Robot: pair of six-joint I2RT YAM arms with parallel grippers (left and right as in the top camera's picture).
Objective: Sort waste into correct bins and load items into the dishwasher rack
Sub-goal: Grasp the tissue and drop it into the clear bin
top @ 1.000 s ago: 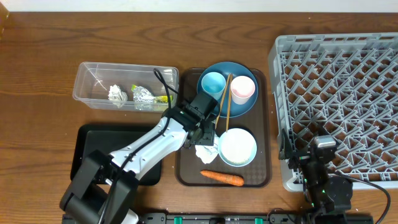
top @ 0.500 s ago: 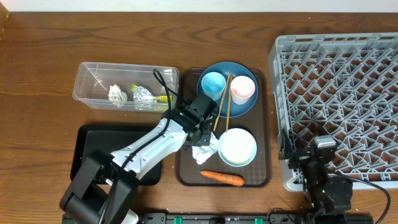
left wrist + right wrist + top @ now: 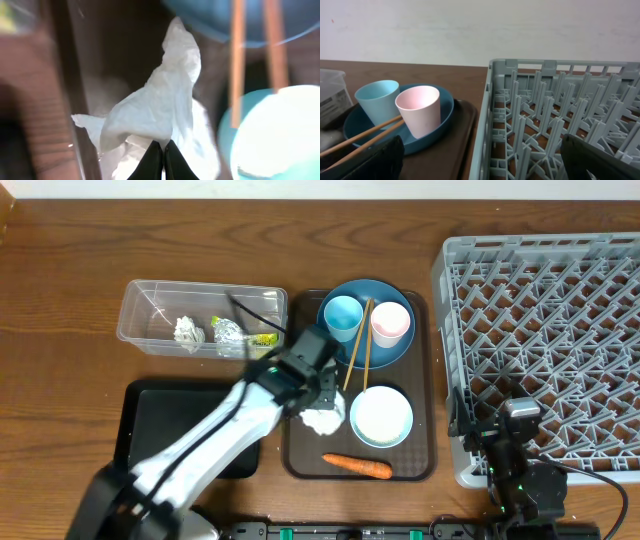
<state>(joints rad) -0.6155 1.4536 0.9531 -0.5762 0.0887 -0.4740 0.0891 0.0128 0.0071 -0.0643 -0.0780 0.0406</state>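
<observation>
Between the clenched jaws of the left gripper [image 3: 160, 161] we saw a crumpled white paper wad [image 3: 152, 107], pinched at its near edge. It spread out ahead of the jaws over the brown rectangular serving tray [image 3: 127, 45]. Just right of those jaws lay the white-and-light-blue round bowl [image 3: 277, 135]; we could not tell whether the wad touched it. Farther ahead and to the right, the pair of wooden chopsticks [image 3: 237, 55] ran from the bowl's rim onto the dark blue round plate [image 3: 215, 15]. From overhead, the light blue cup [image 3: 342, 313] and the pale pink cup [image 3: 390, 323] stood on that plate, one on either side of the chopsticks. The orange carrot piece [image 3: 357, 465] lay back behind the jaws, on the same serving tray. Well to their left, the clear plastic rectangular tub [image 3: 150, 295] held a second white wad [image 3: 187, 332] and the small yellow-green wrapper [image 3: 262, 338]. The shallow black rectangular tray [image 3: 150, 415] lay under the arm. The right gripper [image 3: 481, 145] had its jaws released, wide apart and holding nothing. The large square grey plastic rack [image 3: 555, 100] rose just ahead of them and to the right.
</observation>
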